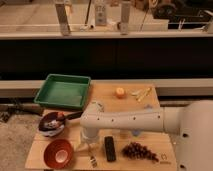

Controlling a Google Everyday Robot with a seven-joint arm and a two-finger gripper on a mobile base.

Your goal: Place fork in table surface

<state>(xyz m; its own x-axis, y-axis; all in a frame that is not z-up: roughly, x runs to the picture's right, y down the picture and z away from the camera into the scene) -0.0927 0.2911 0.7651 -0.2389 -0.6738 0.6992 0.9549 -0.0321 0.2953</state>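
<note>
Left of the black remote [109, 148], 1 narrow gap runs to the red bowl [59, 152]. The gripper [85, 146] hangs in it, and the fork [93, 160] lies at its front end. Right of the remote, grapes [140, 150] crowd the table surface [104, 97]. Behind the remote, the white arm [130, 120] bars the way.
</note>
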